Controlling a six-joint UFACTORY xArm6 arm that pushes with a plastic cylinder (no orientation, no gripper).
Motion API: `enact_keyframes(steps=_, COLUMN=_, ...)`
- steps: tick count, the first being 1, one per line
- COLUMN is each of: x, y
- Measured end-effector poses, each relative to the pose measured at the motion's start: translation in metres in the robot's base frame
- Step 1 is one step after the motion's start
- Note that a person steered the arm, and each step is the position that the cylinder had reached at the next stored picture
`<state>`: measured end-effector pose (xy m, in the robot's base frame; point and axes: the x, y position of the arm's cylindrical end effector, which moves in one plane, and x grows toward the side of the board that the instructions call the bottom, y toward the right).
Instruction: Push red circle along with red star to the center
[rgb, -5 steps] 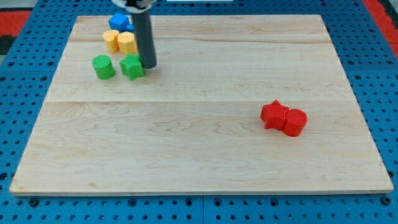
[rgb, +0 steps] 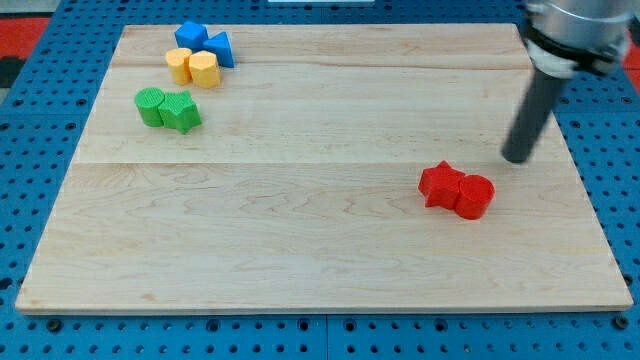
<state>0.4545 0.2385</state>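
Observation:
The red star (rgb: 440, 185) and the red circle (rgb: 475, 196) lie touching each other on the wooden board (rgb: 300, 240), right of its middle. The star is on the left, the circle on the right. My tip (rgb: 517, 159) rests on the board a short way above and to the right of the red circle, not touching it. The dark rod rises from it toward the view's top right.
At the view's top left sit two blue blocks (rgb: 201, 42), a yellow heart (rgb: 179, 65) and a yellow hexagon (rgb: 204, 69). Just below them a green circle (rgb: 150, 105) and a green star (rgb: 181, 111) touch each other.
My tip has moved from beside the green star at the top left across to the right, near the red pair. The green blocks now sit touching, shifted left. The red blocks have not moved.

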Motion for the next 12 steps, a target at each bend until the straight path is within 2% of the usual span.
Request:
enact_keyframes(steps=1, x=0.046, y=0.010)
enact_keyframes(steps=2, x=0.058, y=0.005)
enact_keyframes(steps=3, x=0.059, y=0.000)
enact_keyframes(steps=6, x=0.050, y=-0.073)
enact_keyframes(steps=7, x=0.033, y=-0.073)
enact_keyframes(steps=12, x=0.007, y=-0.122)
